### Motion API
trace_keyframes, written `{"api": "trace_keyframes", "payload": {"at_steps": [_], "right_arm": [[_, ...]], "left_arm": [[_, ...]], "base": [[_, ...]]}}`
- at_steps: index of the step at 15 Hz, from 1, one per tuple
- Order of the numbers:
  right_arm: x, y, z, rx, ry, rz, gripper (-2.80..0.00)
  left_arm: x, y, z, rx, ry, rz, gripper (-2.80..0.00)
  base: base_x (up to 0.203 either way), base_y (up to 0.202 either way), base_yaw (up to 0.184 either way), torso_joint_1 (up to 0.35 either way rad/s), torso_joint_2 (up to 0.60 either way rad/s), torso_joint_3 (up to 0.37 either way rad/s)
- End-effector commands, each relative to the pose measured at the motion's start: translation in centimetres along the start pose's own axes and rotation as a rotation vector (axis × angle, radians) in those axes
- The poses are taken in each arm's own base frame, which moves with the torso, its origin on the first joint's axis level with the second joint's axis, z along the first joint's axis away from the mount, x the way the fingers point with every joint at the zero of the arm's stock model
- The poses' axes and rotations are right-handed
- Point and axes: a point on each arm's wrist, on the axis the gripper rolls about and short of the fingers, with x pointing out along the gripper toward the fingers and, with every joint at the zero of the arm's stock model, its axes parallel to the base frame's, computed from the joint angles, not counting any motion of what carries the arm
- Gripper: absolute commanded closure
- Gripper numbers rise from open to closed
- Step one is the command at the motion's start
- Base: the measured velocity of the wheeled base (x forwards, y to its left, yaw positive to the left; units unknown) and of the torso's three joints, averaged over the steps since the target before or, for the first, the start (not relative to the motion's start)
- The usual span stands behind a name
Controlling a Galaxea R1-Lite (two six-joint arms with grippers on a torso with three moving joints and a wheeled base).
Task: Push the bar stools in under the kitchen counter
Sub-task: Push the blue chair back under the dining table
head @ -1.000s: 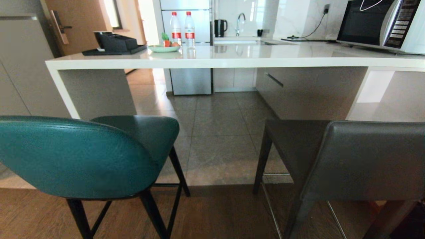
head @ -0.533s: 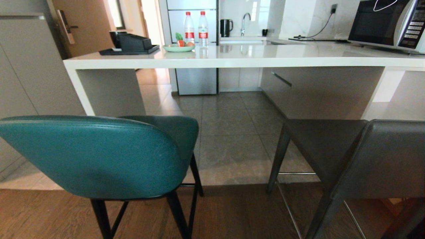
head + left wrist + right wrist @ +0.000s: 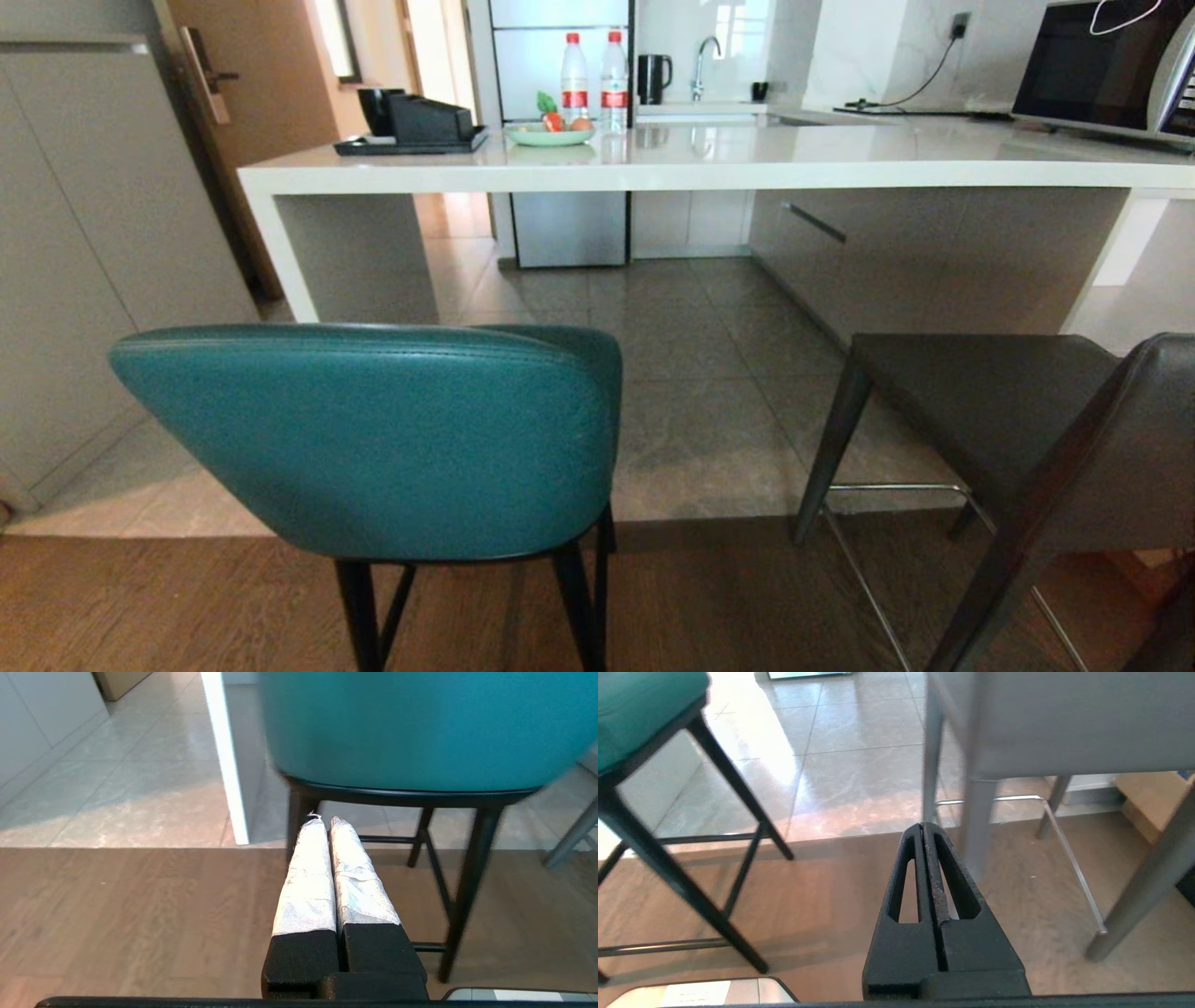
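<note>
Against the frame one second back, the whole head view has shifted rightward, so we read this as camera motion, not stool motion. The teal leather bar stool with rounded back and thin black legs (image 3: 392,439) now sits near frame centre instead of at the left edge; the dark grey bar stool with rectangular back and straight legs (image 3: 1027,420) is partly cut off at the right. Both stand on the near side of the thick white stone kitchen counter (image 3: 709,168), seats not under the slab. The silver microwave (image 3: 1111,70) is partly out of frame now. Left gripper (image 3: 322,823), foil-wrapped fingers pressed together, hangs low behind the teal stool, holding nothing. Right gripper (image 3: 923,828), black fingers closed and empty, hangs low near the grey stool's legs.
</note>
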Motion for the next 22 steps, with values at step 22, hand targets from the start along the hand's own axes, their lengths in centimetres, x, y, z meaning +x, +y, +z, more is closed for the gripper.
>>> {"api": "trace_keyframes", "payload": {"at_steps": [22], "right_arm": [[0.01,0.00,0.00,0.000,0.002,0.000,0.00]], "left_arm": [[0.02,0.00,0.00,-0.003,0.000,0.003,0.00]], "base": [[0.000,0.126,-0.001,0.002,0.00,0.001]]}}
